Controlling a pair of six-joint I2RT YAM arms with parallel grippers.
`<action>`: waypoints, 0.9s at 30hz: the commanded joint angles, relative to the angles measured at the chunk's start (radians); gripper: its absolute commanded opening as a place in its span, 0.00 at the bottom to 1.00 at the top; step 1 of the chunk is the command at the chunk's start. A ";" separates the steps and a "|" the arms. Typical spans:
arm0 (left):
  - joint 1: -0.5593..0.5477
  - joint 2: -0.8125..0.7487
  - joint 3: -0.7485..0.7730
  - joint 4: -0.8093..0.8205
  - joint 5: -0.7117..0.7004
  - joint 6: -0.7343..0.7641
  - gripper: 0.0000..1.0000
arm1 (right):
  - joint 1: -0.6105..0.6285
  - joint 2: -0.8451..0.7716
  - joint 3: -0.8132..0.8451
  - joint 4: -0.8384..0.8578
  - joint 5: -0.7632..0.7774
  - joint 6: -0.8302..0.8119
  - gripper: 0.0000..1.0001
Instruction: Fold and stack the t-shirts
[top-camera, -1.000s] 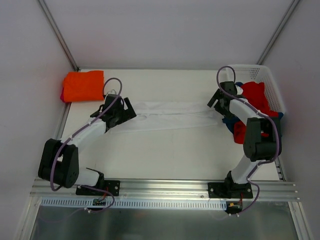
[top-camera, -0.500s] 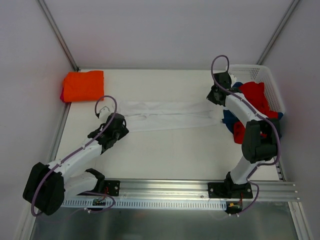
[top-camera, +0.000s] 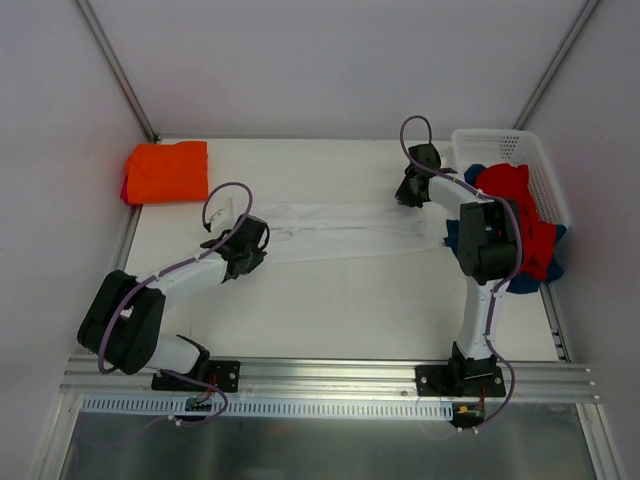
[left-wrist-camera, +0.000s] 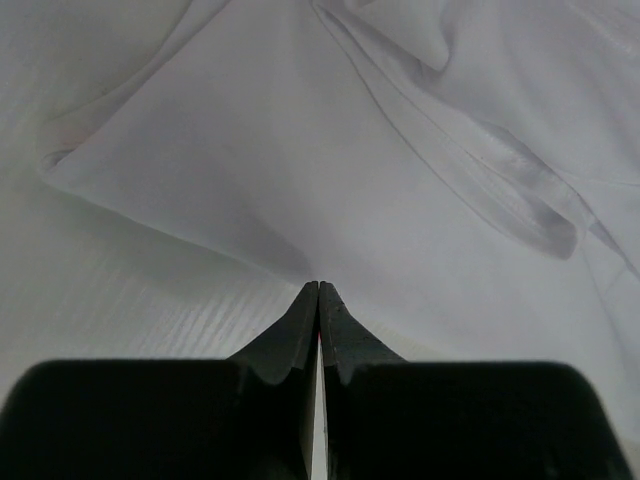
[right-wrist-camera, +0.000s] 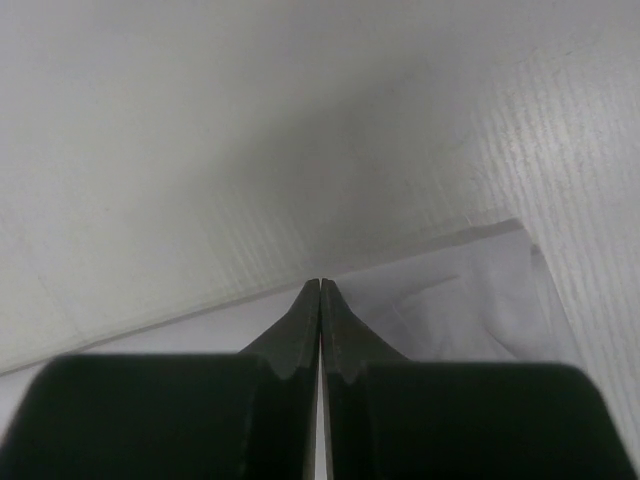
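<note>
A white t-shirt (top-camera: 340, 232) lies stretched in a long band across the middle of the table. My left gripper (top-camera: 256, 240) is at its left end, jaws shut with the tips at the near edge of the white cloth (left-wrist-camera: 300, 150). My right gripper (top-camera: 405, 196) is at the shirt's far right corner, also shut, its tips meeting right on the cloth's edge (right-wrist-camera: 450, 300). A folded bright orange t-shirt (top-camera: 168, 170) rests at the far left corner. Red (top-camera: 510, 190) and blue (top-camera: 455, 236) t-shirts are heaped at the right.
A white perforated basket (top-camera: 490, 135) stands at the far right corner, the red and blue shirts spilling out of it onto the table. Metal frame posts rise at both back corners. The rail carrying the arm bases runs along the near edge.
Both grippers went from open to shut. The left gripper came back onto the shirt's left end. The right gripper moved left and farther back to the shirt's far right corner.
</note>
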 joint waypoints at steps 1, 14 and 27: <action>-0.013 0.048 0.053 -0.003 -0.031 -0.046 0.00 | -0.009 0.010 0.044 0.024 -0.051 0.014 0.01; -0.008 0.249 0.156 -0.031 -0.013 -0.032 0.00 | -0.018 -0.195 -0.306 0.041 -0.020 0.099 0.01; 0.152 0.392 0.364 -0.041 0.079 0.125 0.00 | 0.043 -0.496 -0.556 -0.029 -0.080 0.063 0.01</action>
